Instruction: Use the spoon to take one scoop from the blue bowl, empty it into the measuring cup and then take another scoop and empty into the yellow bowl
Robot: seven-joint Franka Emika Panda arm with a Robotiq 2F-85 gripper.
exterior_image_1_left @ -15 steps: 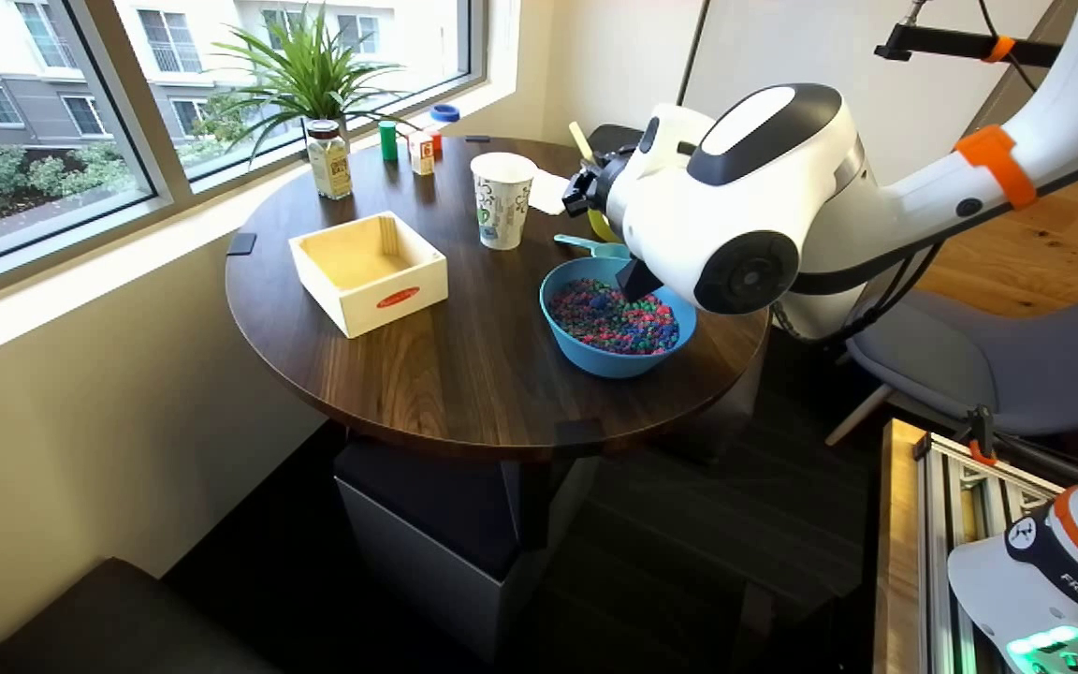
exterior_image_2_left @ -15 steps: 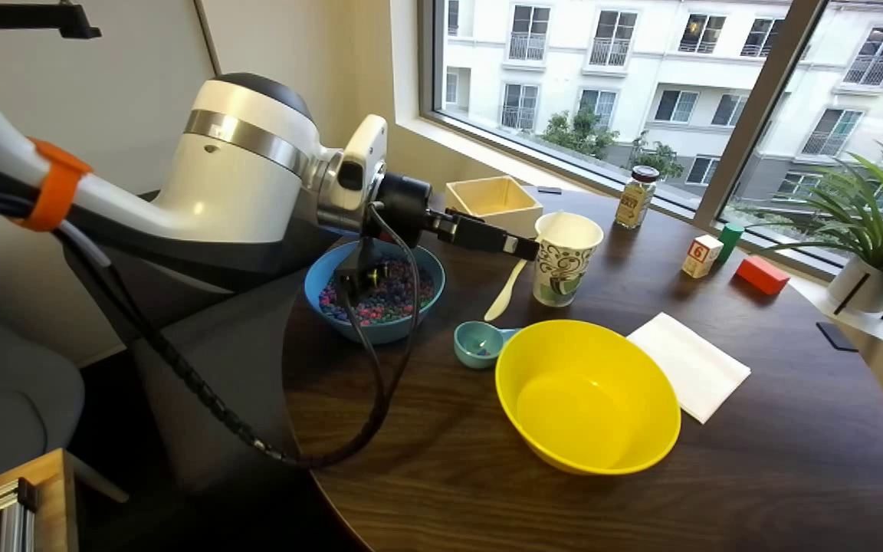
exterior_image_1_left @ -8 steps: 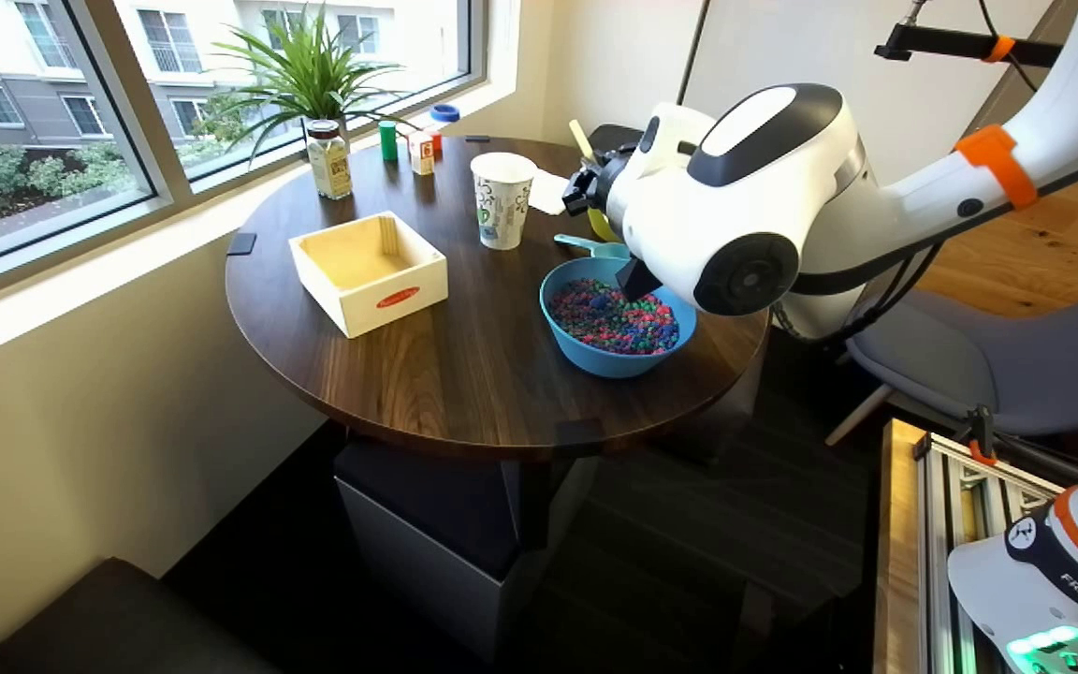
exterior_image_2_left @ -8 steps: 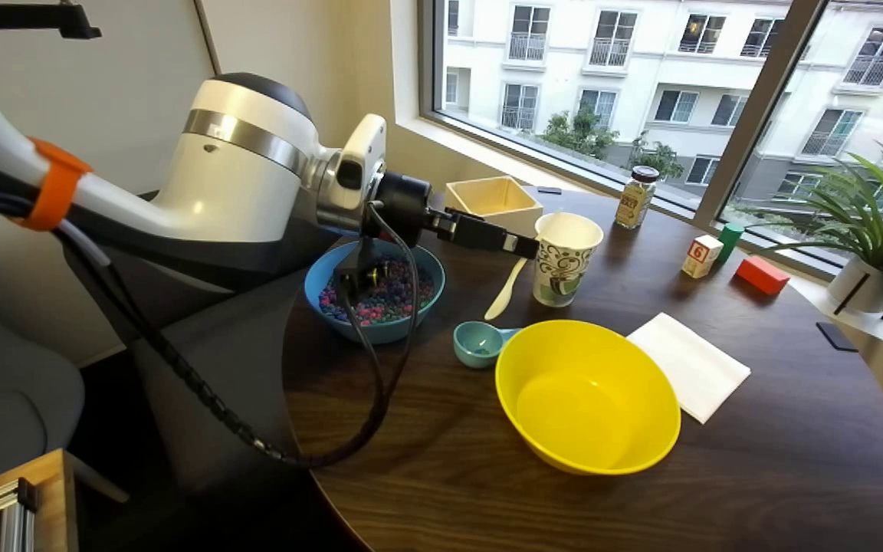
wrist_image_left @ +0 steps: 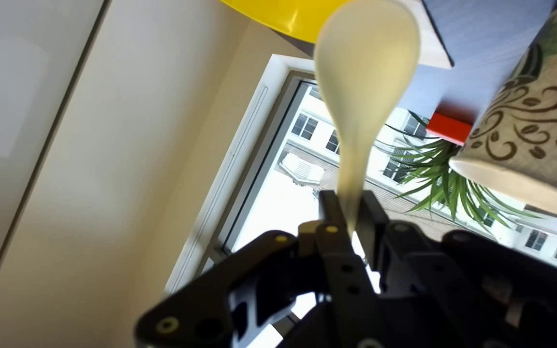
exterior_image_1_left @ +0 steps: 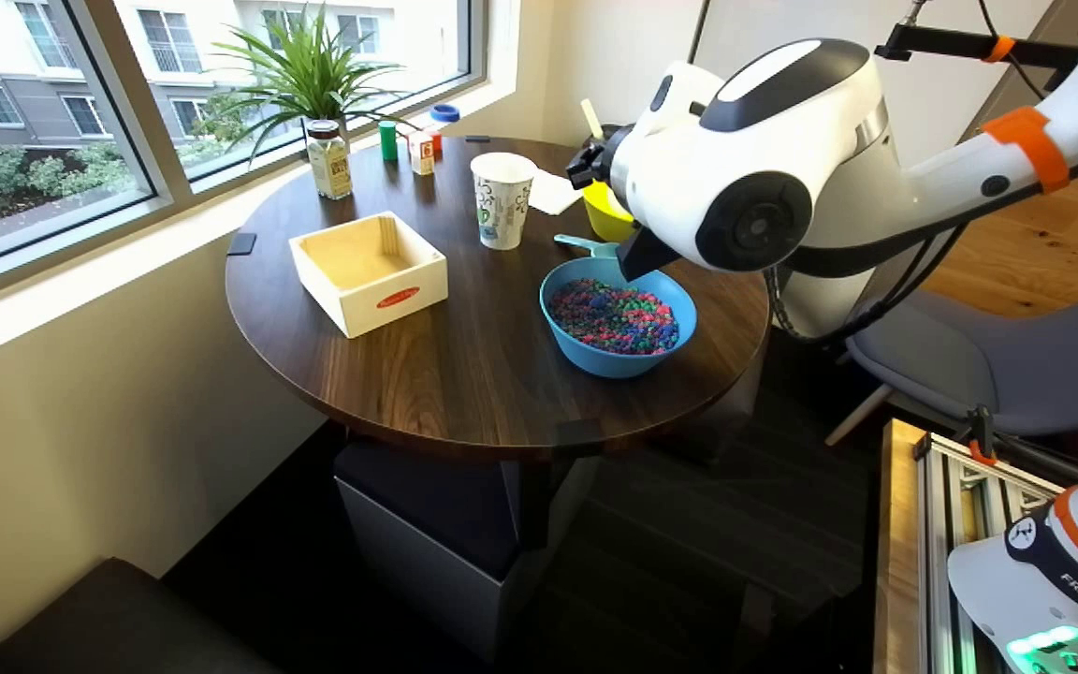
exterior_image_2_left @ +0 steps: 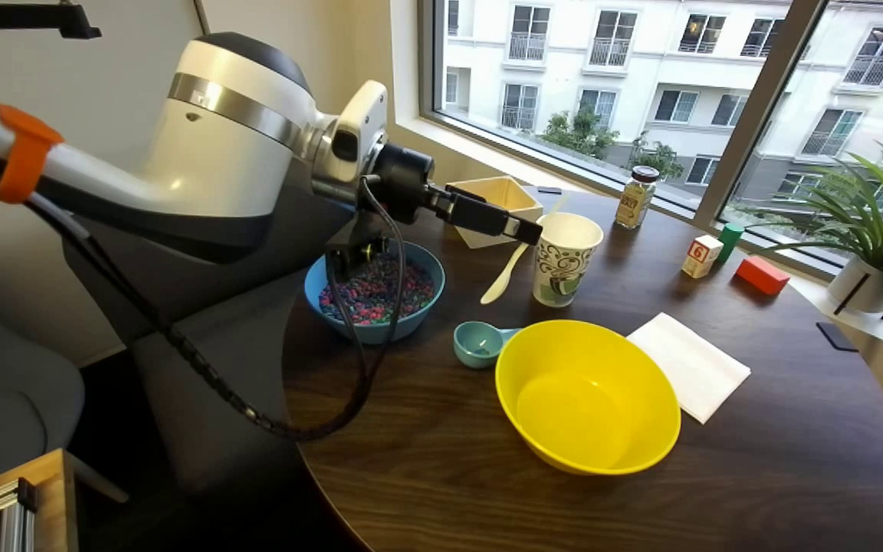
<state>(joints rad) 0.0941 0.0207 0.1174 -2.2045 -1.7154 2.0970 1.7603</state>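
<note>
Spoon (wrist_image_left: 366, 63): handle clamped in your gripper (wrist_image_left: 351, 212). Blue bowl (exterior_image_2_left: 415, 323), likely your next scoop: in an exterior view, at the gripper's eight o'clock; spoon head points to seven. Yellow bowl (exterior_image_2_left: 587, 414): five o'clock, glossy, round. Spoon: smooth cream, oval-headed, visible face bare. Bits (exterior_image_1_left: 609, 323): small, multicoloured.

Round wooden table (exterior_image_1_left: 492, 328), window (exterior_image_1_left: 132, 112) left in an exterior view — daylit building (exterior_image_1_left: 174, 56) outside, cream wall (exterior_image_1_left: 127, 421) below, grey chair (exterior_image_1_left: 923, 351) right
</note>
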